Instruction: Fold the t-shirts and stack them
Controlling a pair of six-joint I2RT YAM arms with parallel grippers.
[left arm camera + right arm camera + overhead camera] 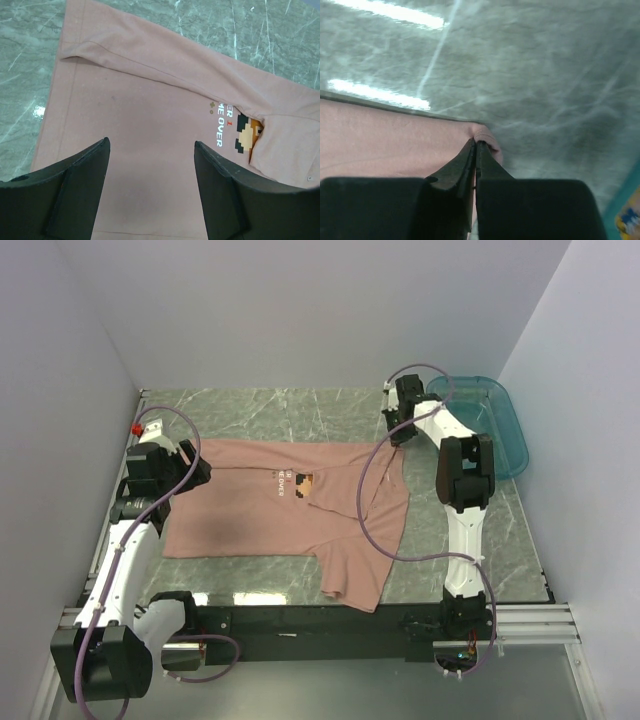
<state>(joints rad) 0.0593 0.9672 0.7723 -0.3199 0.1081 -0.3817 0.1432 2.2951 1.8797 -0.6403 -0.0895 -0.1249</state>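
One salmon-pink t-shirt (270, 510) lies spread on the marble table, its pixel print and white text near the middle (295, 483). Its far edge is folded over along the top. My left gripper (195, 472) hovers over the shirt's left end, jaws open and empty; the left wrist view shows the shirt (150, 125) and print (247, 135) below the gripper (151, 145). My right gripper (400, 435) is at the shirt's far right corner, shut on a pinch of the cloth (482, 134), as the right wrist view of the gripper (475, 145) shows.
A teal plastic bin (495, 425) stands at the far right of the table, behind my right arm. White walls close in on three sides. Purple cables loop from both arms, one hanging over the shirt's right part (365, 510).
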